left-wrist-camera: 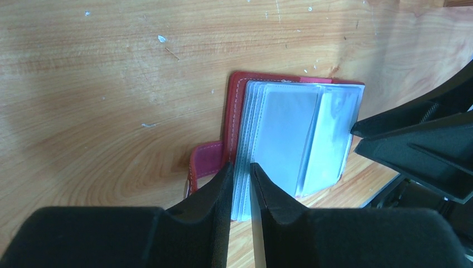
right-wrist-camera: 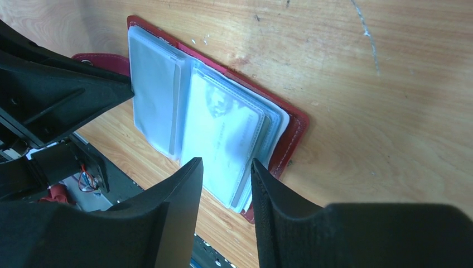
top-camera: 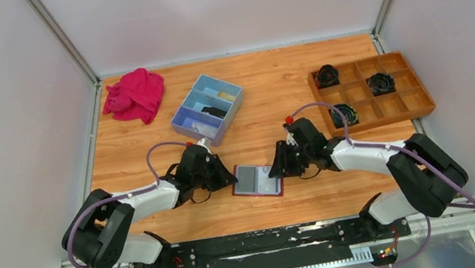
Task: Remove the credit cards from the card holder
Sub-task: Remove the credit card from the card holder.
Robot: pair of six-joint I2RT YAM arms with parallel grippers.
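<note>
Left gripper [left-wrist-camera: 241, 166] pinched on the clear pocket pages of the card holder [left-wrist-camera: 236, 106], dark red, lying open and flat on the wooden table [left-wrist-camera: 100, 84] between both arms, greyish credit cards [left-wrist-camera: 284, 134] inside the sleeves, right gripper [right-wrist-camera: 226, 163] jaws partly apart astride the opposite page edge (grip unclear)

Left arm [top-camera: 133, 204], white shell with black joints: I have it reaching from lower left toward frame centre, elbow low, wrist pitched down. Black two-finger left gripper [left-wrist-camera: 241, 170]: jaws nearly together, narrow slit, fingertips [left-wrist-camera: 220, 187] pinching clear pocket edge of small dark red wallet-like card holder [left-wrist-camera: 237, 106]. Right arm [top-camera: 371, 155], same build, mirrors it from lower right. Black two-finger right gripper [right-wrist-camera: 226, 167]: jaws apart, straddling pocket stack, no squeeze that I can see. Gripper tips face each other, near, not touching.
</note>
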